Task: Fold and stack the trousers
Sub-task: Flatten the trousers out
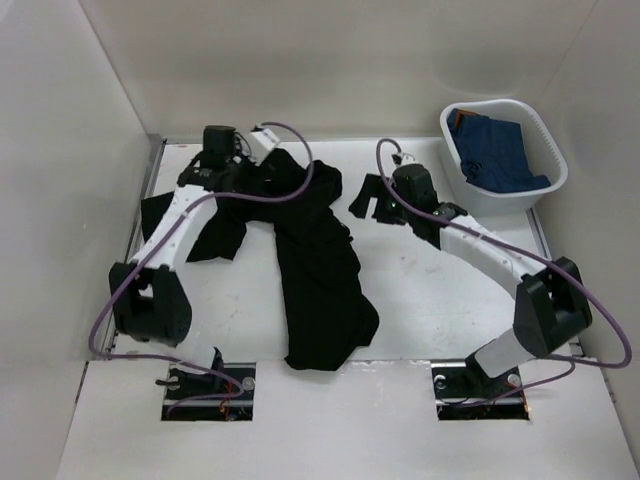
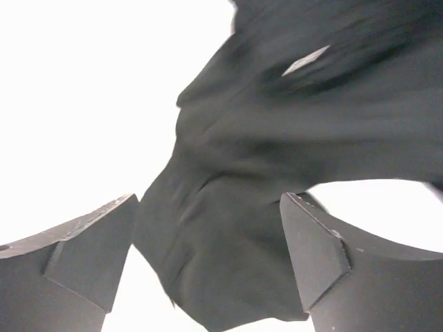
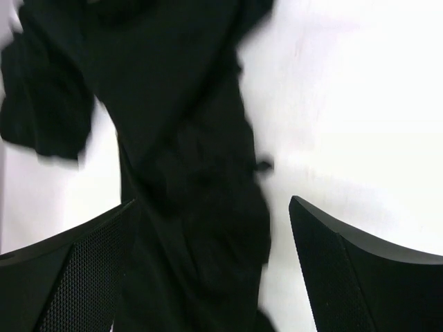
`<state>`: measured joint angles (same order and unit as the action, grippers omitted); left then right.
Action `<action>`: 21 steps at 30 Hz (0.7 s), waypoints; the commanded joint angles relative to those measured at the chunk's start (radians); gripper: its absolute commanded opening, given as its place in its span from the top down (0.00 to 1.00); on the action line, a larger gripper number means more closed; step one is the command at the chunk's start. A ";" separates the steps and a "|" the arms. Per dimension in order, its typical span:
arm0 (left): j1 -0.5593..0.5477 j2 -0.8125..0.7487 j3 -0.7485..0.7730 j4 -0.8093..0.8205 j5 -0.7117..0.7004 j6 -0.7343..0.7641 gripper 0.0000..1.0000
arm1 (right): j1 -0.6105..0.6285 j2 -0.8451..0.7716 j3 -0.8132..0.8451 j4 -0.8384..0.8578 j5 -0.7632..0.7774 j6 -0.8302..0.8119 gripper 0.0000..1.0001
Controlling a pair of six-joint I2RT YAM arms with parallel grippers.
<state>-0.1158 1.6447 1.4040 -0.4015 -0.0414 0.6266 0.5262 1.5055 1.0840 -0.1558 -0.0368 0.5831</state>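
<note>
Black trousers (image 1: 318, 270) rumpled, sprawled mid-table

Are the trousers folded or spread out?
Unfolded: the trousers sprawl crumpled across the table, one leg reaching the near edge, with no neat fold visible.

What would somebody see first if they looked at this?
A big pair of soft black trousers sprawls crumpled across the white table. At the far right corner sits a white plastic basket holding a blue garment. The left gripper hangs open over the trousers and the right gripper hangs open just right of them.
</note>
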 commanded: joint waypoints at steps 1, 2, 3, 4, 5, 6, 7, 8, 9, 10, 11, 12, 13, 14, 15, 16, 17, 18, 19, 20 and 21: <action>-0.202 -0.201 -0.058 -0.335 0.222 0.036 0.12 | -0.058 0.129 0.179 0.044 -0.006 -0.041 0.07; -0.213 -0.207 -0.063 -0.358 0.230 0.032 0.12 | -0.062 0.162 0.215 0.045 -0.006 -0.052 0.07; -0.266 -0.220 -0.089 -0.458 0.268 0.007 0.12 | -0.067 0.223 0.284 0.047 -0.003 -0.066 0.07; -0.322 -0.229 -0.136 -0.544 0.303 -0.025 0.13 | -0.073 0.308 0.377 0.038 -0.005 -0.077 0.06; -0.363 -0.235 -0.181 -0.575 0.326 -0.054 0.14 | -0.078 0.411 0.489 0.024 0.000 -0.075 0.05; -0.386 -0.240 -0.212 -0.582 0.340 -0.076 0.14 | -0.079 0.461 0.543 0.021 0.003 -0.072 0.05; -0.425 -0.252 -0.265 -0.573 0.360 -0.106 0.14 | -0.081 0.525 0.607 0.019 0.006 -0.071 0.05; -0.443 -0.256 -0.292 -0.560 0.365 -0.120 0.14 | -0.082 0.577 0.660 0.018 0.008 -0.071 0.04; -0.489 -0.255 -0.348 -0.524 0.370 -0.151 0.14 | -0.079 0.649 0.730 0.016 0.011 -0.066 0.03; -0.506 -0.247 -0.367 -0.511 0.368 -0.166 0.14 | -0.076 0.694 0.770 0.016 0.014 -0.062 0.03; -0.529 -0.232 -0.388 -0.496 0.370 -0.188 0.14 | -0.076 0.737 0.809 0.021 0.015 -0.057 0.02; -0.550 -0.205 -0.413 -0.479 0.376 -0.212 0.14 | -0.076 0.774 0.844 0.019 0.020 -0.052 0.01; -0.567 -0.168 -0.436 -0.456 0.399 -0.240 0.15 | -0.068 0.824 0.891 0.015 0.037 -0.051 0.01; -0.571 -0.151 -0.445 -0.444 0.411 -0.248 0.16 | -0.065 0.840 0.907 0.012 0.044 -0.049 0.01; -0.572 -0.117 -0.460 -0.412 0.438 -0.269 0.17 | -0.059 0.873 0.941 -0.002 0.075 -0.051 0.01; -0.572 -0.096 -0.467 -0.387 0.446 -0.278 0.17 | -0.056 0.892 0.964 -0.017 0.093 -0.049 0.01; -0.569 -0.082 -0.470 -0.366 0.454 -0.286 0.18 | -0.055 0.910 0.990 -0.034 0.100 -0.048 0.02; -0.569 -0.068 -0.471 -0.340 0.459 -0.294 0.18 | -0.052 0.935 1.028 -0.059 0.097 -0.046 0.04; -0.575 -0.051 -0.474 -0.301 0.456 -0.304 0.18 | -0.044 0.970 1.092 -0.098 0.072 -0.049 0.10; -0.580 -0.040 -0.477 -0.274 0.454 -0.307 0.20 | -0.036 0.999 1.149 -0.129 0.043 -0.052 0.15; -0.587 -0.028 -0.479 -0.254 0.454 -0.311 0.22 | -0.032 1.018 1.189 -0.148 0.019 -0.055 0.18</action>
<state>-0.6888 1.6016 0.9306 -0.7887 0.3546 0.3672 0.4625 2.4863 2.0872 -0.2371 0.0181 0.5297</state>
